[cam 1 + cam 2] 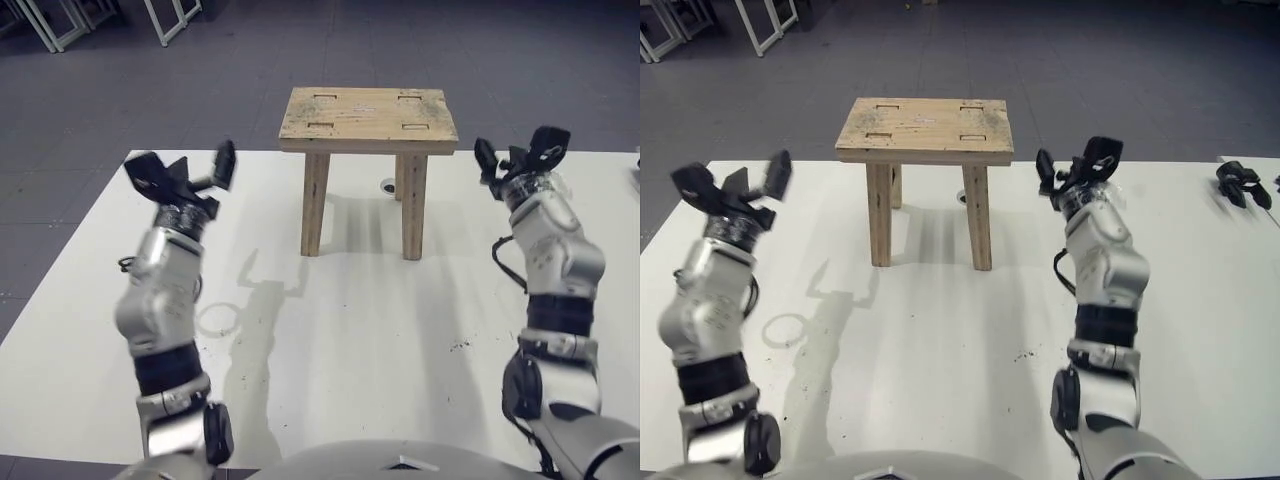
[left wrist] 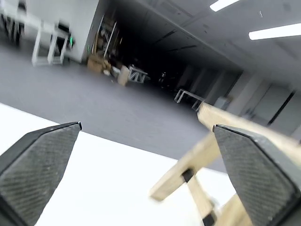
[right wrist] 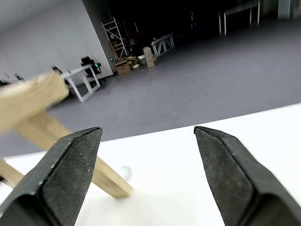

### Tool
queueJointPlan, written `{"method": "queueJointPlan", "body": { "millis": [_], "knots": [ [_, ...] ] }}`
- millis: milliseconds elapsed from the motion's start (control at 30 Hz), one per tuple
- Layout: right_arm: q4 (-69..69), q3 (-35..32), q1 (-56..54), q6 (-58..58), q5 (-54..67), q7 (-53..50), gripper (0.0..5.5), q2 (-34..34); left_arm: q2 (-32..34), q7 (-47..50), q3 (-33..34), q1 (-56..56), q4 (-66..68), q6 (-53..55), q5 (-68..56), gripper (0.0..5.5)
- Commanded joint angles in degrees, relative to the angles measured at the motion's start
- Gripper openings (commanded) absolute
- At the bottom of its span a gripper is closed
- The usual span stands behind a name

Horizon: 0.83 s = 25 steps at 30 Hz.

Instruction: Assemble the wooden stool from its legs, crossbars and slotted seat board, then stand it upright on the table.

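There is one wooden stool [image 1: 368, 118], put together and standing upright on the far middle of the white table [image 1: 350, 340]. Its seat board [image 1: 925, 128] lies flat on top and has four slots [image 1: 323, 98] cut in it, one near each corner. Two near legs [image 1: 315, 205] are plain to see; the far legs are partly hidden behind them. Below the seat, between the right legs, lies one small round object [image 1: 388, 184]; what it is I cannot tell.

There are two grippers, both raised above the table and well apart from the stool. The left gripper [image 1: 183, 168] is to the left of the stool, its two fingers spread wide, and it holds and touches nothing. The right gripper [image 1: 517, 152] is to the right of the stool, near the seat's edge; its fingers are also spread, somewhat less, with nothing between them. In the left wrist view the ribbed pads [image 2: 37, 160] stand far apart.

On the near left of the table there is one faint ring [image 1: 218, 318]. At the far right lies one dark object [image 1: 1243, 185], too small to name. Behind the table is a dark grey floor [image 1: 450, 40], with white metal frames [image 1: 50, 25] at the far left.
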Motion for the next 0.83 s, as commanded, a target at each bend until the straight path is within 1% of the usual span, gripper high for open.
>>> {"method": "queueJointPlan", "body": {
  "millis": [33,133,367,467,500,567,633,700,733,800,833],
  "knots": [
    [-14.1,11.2,14.1,-5.9,-11.3,-3.7,3.59,1.7,-4.5,5.1,-11.4,9.6,-5.2,-15.0,18.0,5.17],
    [-17.0,14.4,18.0,-7.3,-14.7,-4.9,3.59,3.4,-5.5,7.3,-14.5,11.0,-5.0,-19.4,25.6,5.17],
    [-17.6,15.4,19.1,-6.9,-16.0,-4.8,3.59,5.5,-7.0,7.1,-16.6,12.4,-3.7,-21.0,28.7,5.17],
    [-17.7,15.3,19.2,-6.8,-16.3,-4.6,3.62,5.8,-7.1,6.4,-16.8,12.2,-3.3,-21.6,28.6,4.71],
    [-17.8,15.2,19.2,-6.9,-16.2,-4.5,3.46,6.0,-7.1,6.2,-17.0,12.0,-3.3,-21.7,28.9,4.65],
    [-17.6,15.1,19.4,-7.0,-16.1,-4.5,3.18,6.3,-7.2,6.2,-17.4,11.9,-3.2,-21.9,29.4,4.36],
    [-17.5,15.1,19.5,-7.1,-16.2,-4.6,2.75,6.6,-7.1,6.1,-17.6,12.2,-3.1,-22.1,29.8,4.00],
    [-17.3,15.3,20.1,-7.6,-16.5,-4.7,2.49,6.7,-7.2,6.2,-17.5,12.8,-3.2,-22.2,29.7,3.77],
    [-16.8,15.3,20.4,-8.0,-16.6,-4.5,2.39,6.6,-7.2,6.3,-17.3,13.0,-3.2,-22.3,29.8,3.59],
    [-15.7,15.1,20.9,-8.7,-16.9,-4.3,2.39,6.3,-7.2,6.6,-17.0,13.0,-2.6,-22.7,29.9,3.27],
    [-15.5,14.9,21.2,-9.6,-16.9,-4.3,2.39,6.2,-7.2,6.9,-16.7,13.0,-2.5,-22.8,30.1,3.27]
  ]
}}
